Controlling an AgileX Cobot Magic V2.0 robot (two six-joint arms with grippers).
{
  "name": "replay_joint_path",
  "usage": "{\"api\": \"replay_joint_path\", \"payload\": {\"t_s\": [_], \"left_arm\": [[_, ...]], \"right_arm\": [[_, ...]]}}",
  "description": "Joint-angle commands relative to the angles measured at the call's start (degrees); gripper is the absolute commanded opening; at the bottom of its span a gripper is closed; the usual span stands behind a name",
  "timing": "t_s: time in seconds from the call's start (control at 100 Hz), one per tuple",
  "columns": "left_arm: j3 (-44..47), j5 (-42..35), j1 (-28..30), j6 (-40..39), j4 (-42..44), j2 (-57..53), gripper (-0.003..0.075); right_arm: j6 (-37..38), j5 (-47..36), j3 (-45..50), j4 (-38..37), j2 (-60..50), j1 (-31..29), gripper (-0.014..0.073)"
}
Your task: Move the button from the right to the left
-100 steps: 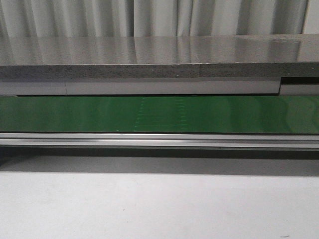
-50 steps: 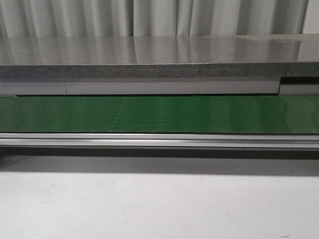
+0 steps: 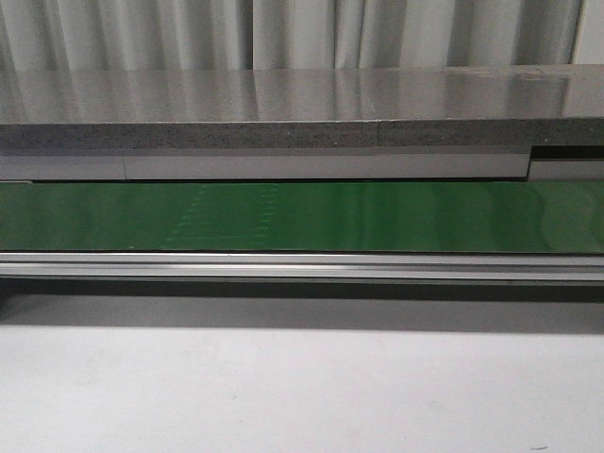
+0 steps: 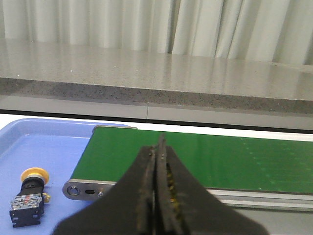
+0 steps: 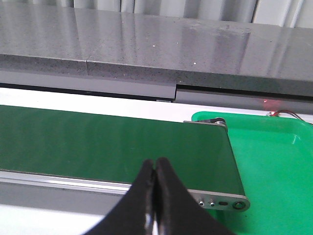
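Button (image 4: 29,196) was sitting in the blue tray (image 4: 58,142), yellow cap up top and black body under it, off at about 8 o'clock from the end roller of the green belt (image 4: 205,159), near it but not touching. It only showed in the left wrist view; the front view had none of it.

Left gripper (image 4: 157,196) was clenched tight, the 2 dark fingers pressed together with nothing between them, hanging in front of the belt's near rail. Right gripper (image 5: 155,196) was the same deal, pinched closed on nothing, hanging over the belt's other end, with the green tray (image 5: 274,161) at roughly 3 o'clock of it.

What differed in the front view: the faint dotted patch (image 3: 231,215) on the belt sat further toward 9 o'clock than it did 0.5 s earlier, and further again than 1 s earlier. The grey counter (image 3: 283,94) and curtain (image 3: 302,33) behind looked unchanged.
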Motion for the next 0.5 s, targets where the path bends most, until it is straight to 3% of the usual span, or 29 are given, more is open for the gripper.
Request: {"api": "replay_joint_path", "payload": {"t_s": [0.0,0.49], "left_arm": [[2.5,-4.14,0.06,-0.04,-0.08,-1.58,-0.002],[2.5,-4.14,0.06,-0.04,-0.08,-1.58,-0.002]], "right_arm": [[-0.18,-4.72,-1.5,0.04,0.74,-0.05,-0.0067],[-0.31,-4.9,-0.97,0.09,0.74,-0.05,-0.0067]]}}
